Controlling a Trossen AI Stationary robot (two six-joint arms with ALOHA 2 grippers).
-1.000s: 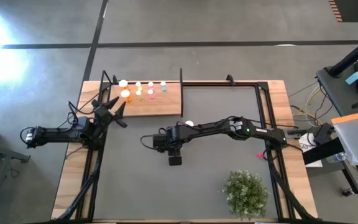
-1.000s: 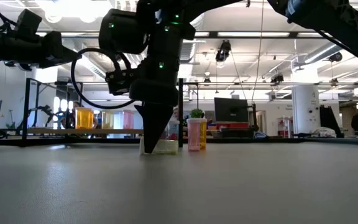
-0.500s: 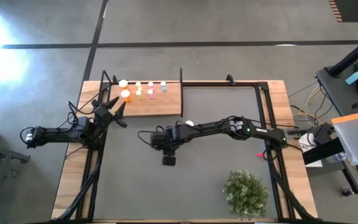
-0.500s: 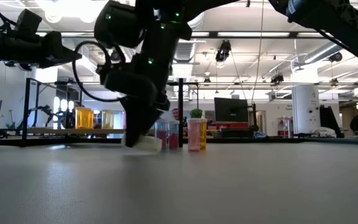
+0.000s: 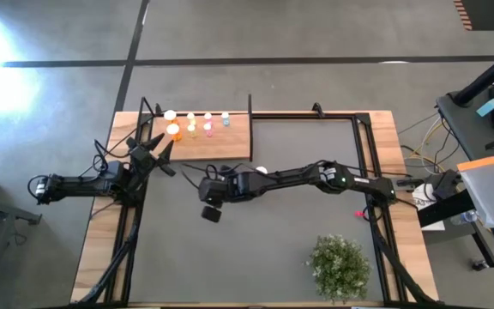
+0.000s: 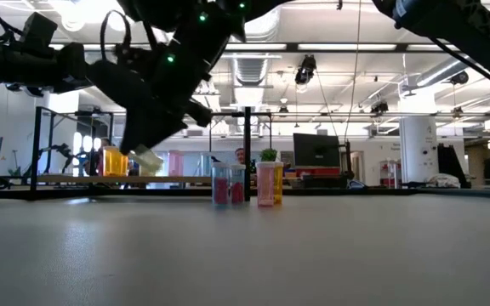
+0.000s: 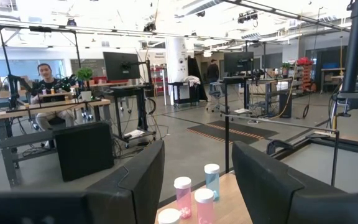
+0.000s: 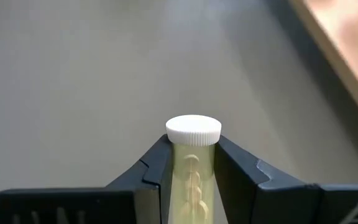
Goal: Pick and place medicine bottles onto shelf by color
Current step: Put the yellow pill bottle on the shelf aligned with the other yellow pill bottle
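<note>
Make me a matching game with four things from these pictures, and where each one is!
Things:
1. yellow-green bottle
2. green plant
3. left gripper
4. pink bottles

Places:
A. near corner of the table on the right arm's side
B. standing on the wooden shelf
C. clamped in the right gripper, off the table
D. waiting at the shelf's edge, fingers apart

Pairs: 1-C, 2-A, 3-D, 4-B
</note>
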